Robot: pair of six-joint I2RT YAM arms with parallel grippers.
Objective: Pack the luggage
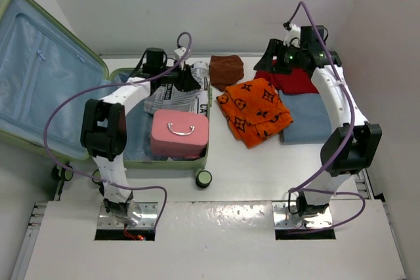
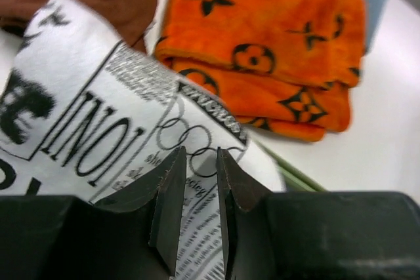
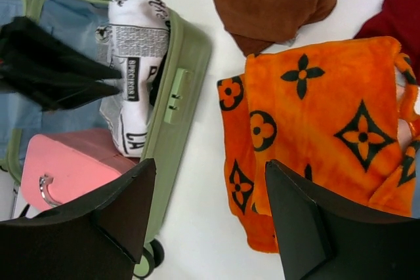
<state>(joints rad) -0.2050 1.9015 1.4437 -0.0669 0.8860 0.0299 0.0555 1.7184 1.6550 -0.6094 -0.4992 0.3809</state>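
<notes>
White tabletop (image 1: 249, 168), even diffuse light, faint glare. Plain white back wall (image 1: 216, 4) beyond the left claw (image 1: 187, 82); white side wall (image 1: 394, 50) slants in right of the right claw (image 1: 274, 60).

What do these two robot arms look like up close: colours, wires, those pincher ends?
The left arm and right arm have white links and chunky black joints. A purple cable loops loosely along each. The left gripper and right gripper are matte black, each with two wedge-shaped fingers.
</notes>
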